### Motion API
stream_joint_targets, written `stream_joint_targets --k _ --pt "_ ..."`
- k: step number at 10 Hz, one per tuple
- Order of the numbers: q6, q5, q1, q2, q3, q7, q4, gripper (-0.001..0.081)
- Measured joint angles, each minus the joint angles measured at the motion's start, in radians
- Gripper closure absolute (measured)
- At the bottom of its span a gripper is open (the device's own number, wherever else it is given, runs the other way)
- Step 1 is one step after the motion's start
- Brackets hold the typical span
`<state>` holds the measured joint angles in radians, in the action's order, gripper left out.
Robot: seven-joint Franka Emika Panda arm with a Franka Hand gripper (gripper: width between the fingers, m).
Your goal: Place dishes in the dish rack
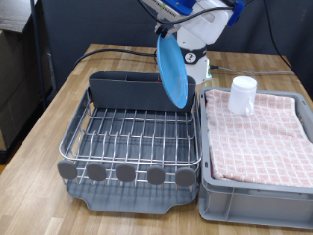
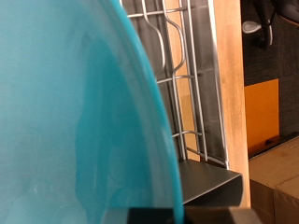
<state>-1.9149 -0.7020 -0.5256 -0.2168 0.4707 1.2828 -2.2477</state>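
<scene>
My gripper (image 1: 176,44) is shut on the top edge of the round light-blue plate (image 1: 173,73), which hangs on edge, nearly upright, above the back right part of the dish rack (image 1: 132,137). In the wrist view the plate (image 2: 75,121) fills most of the picture, and the rack's silver wires (image 2: 182,75) show beyond it. The white cup (image 1: 243,94) stands on the red-checked cloth in the crate at the exterior view's right. No spoon shows in either view.
The grey crate (image 1: 256,186) lined with the red-checked cloth (image 1: 262,137) sits right beside the rack. A tall grey utensil bin (image 1: 122,88) runs along the rack's back. Grey discs (image 1: 125,173) line its front. The wooden table (image 1: 49,117) lies around them.
</scene>
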Motion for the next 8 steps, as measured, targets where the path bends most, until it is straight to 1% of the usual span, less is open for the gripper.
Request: stream_joint_targets --k 2,4,6,7,8 --pt "0.018 -0.074 0.008 0.001 0.011 -0.008 0.000 0.0787" --pt "0.005 -0.190 0.035 0.001 0.046 -0.053 -0.001 0.0787" --pt "-0.064 -0.290 0.064 0.001 0.096 -0.126 0.001 0.0787" --pt "-0.121 -0.331 0.078 0.003 0.126 -0.165 0.005 0.0787" --pt "-0.205 -0.352 0.089 0.008 0.162 -0.206 0.011 0.0787"
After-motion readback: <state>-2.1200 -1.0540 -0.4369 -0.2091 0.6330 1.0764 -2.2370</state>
